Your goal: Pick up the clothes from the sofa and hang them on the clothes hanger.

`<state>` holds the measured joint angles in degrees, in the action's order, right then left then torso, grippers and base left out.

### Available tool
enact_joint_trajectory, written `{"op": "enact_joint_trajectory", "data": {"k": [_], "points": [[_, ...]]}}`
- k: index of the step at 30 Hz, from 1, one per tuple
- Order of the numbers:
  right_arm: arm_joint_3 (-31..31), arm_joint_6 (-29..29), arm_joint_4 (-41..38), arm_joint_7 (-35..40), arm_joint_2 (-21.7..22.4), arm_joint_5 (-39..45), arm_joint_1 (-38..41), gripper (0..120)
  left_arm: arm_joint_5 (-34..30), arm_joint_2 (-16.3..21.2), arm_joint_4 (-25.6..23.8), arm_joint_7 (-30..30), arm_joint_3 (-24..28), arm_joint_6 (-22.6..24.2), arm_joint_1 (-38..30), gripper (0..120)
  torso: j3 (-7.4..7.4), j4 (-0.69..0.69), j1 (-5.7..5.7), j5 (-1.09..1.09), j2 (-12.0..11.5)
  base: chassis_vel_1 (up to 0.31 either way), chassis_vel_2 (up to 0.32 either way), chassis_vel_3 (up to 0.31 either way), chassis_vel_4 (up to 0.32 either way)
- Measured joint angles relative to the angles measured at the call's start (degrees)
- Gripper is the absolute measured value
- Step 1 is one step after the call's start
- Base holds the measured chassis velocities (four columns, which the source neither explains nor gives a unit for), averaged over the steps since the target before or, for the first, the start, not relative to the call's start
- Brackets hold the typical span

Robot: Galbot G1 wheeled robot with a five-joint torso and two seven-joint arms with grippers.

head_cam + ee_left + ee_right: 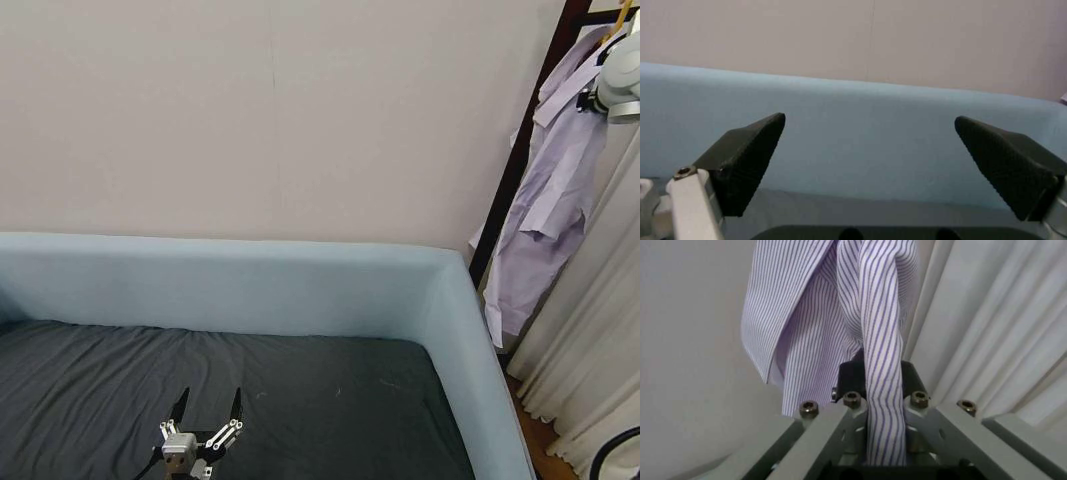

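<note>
shirt up on the rack, right gripper clamped on a fold of it

your shirt (840, 315) hangs just above and ahead of the right gripper (883, 381), whose jaws are pinched tight on a narrow fold of the striped cloth. pull that arm back with the fold clamped and you would likely drag the shirt off the rack (520, 150) or tip it. the curtain (987, 340) beside the gripper could snag too. the left gripper (210, 405) hovers with jaws wide apart and holds nothing, with the sofa (250, 285) seat below it.
</note>
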<state>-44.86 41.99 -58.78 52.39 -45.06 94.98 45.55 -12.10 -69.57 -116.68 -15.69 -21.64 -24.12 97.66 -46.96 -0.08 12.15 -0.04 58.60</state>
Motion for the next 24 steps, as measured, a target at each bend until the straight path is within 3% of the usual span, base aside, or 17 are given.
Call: {"op": "enact_joint_trajectory", "data": {"k": [11,24], "points": [[2.84,-0.13,8.21,3.91,-8.55,3.22,-0.10,1,0.00,0.00,0.00,0.00,0.00,0.00,0.00,100,0.00,0.01,0.00,-0.01,0.00,0.000,0.000,0.000,0.000],[3.79,-0.16,14.67,3.49,-9.70,3.29,0.02,1,0.00,0.00,0.00,0.00,0.00,0.00,0.00,100,0.00,0.02,0.00,-0.01,0.00,0.000,0.000,0.000,0.000]]}}
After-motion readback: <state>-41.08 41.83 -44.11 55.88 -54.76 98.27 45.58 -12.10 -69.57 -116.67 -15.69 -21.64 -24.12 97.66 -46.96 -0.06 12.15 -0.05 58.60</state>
